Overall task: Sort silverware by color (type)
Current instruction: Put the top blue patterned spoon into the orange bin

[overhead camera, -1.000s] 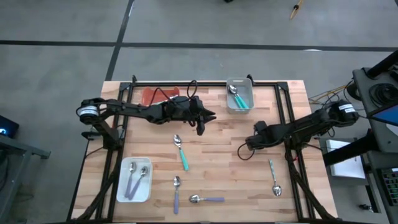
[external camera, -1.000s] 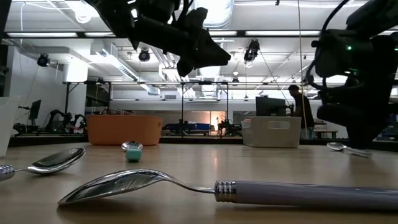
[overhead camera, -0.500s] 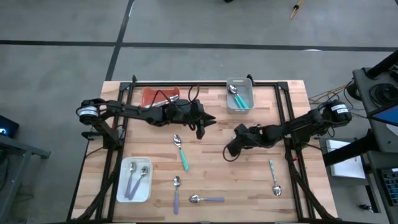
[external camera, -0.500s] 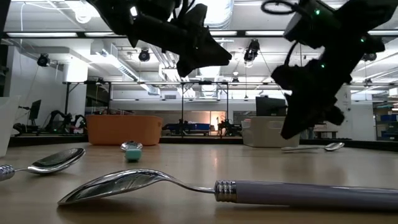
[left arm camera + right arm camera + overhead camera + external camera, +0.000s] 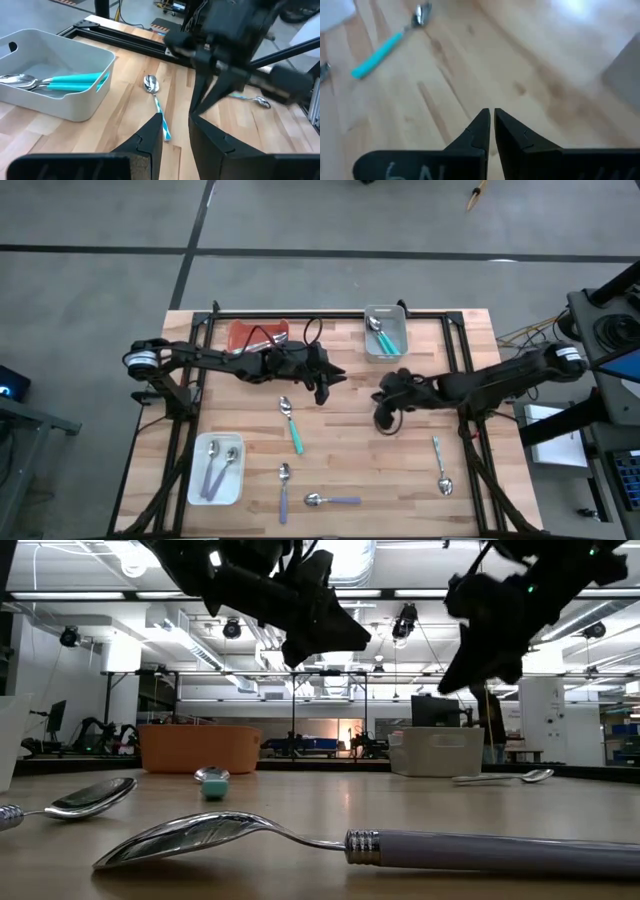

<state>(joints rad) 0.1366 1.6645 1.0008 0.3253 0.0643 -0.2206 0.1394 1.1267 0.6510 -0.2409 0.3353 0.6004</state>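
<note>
Loose spoons lie on the wooden table: a teal-handled one (image 5: 291, 425) (image 5: 380, 52), two purple-handled ones (image 5: 283, 490) (image 5: 332, 500) and a pale-handled one (image 5: 440, 465) near the right edge. Another pale-blue-handled spoon (image 5: 157, 105) lies flat on the wood just ahead of my left gripper. My left gripper (image 5: 328, 383) (image 5: 176, 117) hovers over the middle of the table, open, with nothing between its fingers. My right gripper (image 5: 383, 418) (image 5: 491, 112) hangs raised to the right of it, shut and empty.
A grey tray (image 5: 385, 358) (image 5: 50, 105) holding teal spoons stands at the far edge. An orange tray (image 5: 240, 332) is at the far left, partly under my left arm. A white tray (image 5: 216, 502) with two purple spoons sits near left. Black frame rails (image 5: 460, 350) border the table.
My right gripper has risen from close to the table and shifted toward the table's left. It has rolled and tipped from pointing steeply down to a shallower slant, and it has stayed shut. The spoon ahead of my left gripper has moved left and turned round.
</note>
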